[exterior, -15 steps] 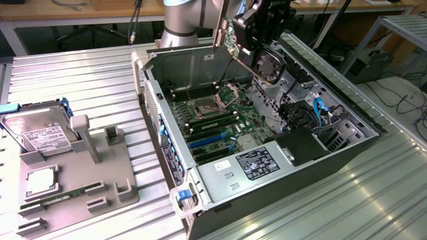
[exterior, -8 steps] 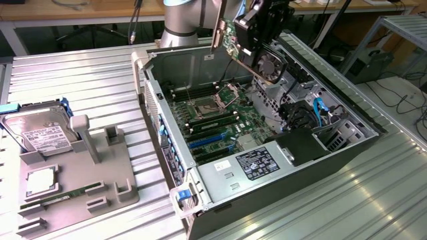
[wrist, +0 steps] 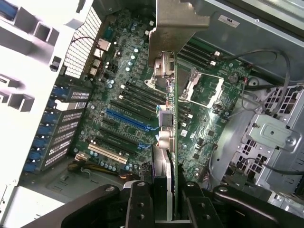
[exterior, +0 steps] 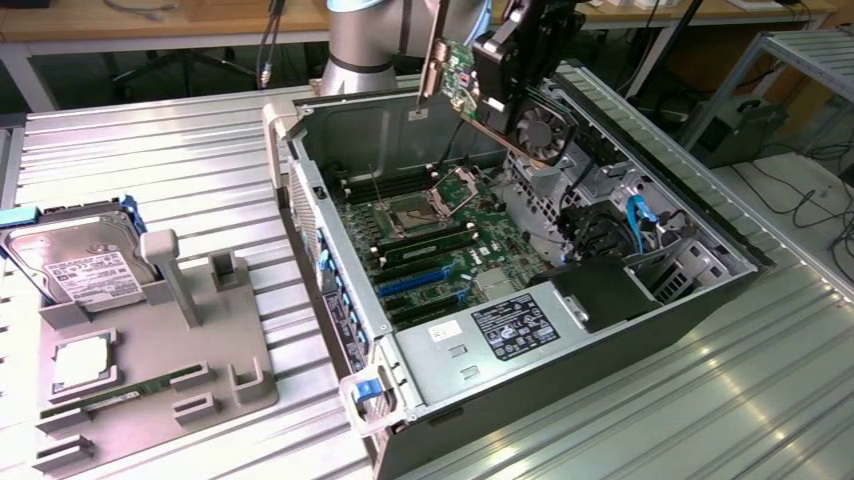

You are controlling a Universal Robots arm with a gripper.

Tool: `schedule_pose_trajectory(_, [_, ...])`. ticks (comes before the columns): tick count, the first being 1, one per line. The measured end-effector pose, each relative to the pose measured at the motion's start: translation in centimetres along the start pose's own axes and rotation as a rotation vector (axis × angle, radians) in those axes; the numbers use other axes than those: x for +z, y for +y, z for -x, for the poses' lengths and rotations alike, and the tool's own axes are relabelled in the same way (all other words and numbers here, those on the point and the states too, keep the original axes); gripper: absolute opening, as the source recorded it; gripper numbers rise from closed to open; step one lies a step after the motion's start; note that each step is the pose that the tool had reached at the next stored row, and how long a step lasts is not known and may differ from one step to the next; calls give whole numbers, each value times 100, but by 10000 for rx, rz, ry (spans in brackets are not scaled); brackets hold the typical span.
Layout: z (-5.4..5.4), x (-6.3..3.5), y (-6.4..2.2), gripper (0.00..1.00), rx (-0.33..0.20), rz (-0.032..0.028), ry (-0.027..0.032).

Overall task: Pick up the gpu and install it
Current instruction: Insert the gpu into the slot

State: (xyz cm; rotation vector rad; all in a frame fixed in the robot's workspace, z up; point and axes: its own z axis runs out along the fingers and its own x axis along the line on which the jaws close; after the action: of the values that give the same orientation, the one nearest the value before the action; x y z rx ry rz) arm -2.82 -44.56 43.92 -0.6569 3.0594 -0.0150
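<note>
Exterior view | gripper [exterior: 525, 45] clenched on thin flat silver-bracketed gpu [exterior: 462, 86] | upright above open grey metal case [exterior: 387, 130]

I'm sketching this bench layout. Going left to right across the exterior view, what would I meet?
hard drive → grey holder post → gpu, held aloft → blue cables → metal rack

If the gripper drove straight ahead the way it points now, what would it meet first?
Likely the motherboard inside the open case, near the CPU socket; the gpu held in the gripper would touch before the gripper does. Depth is unclear.
</note>
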Motion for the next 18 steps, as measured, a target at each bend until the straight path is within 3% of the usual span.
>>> schedule_pose_trajectory(18, [0,0,0,28,-1443,15,-18])
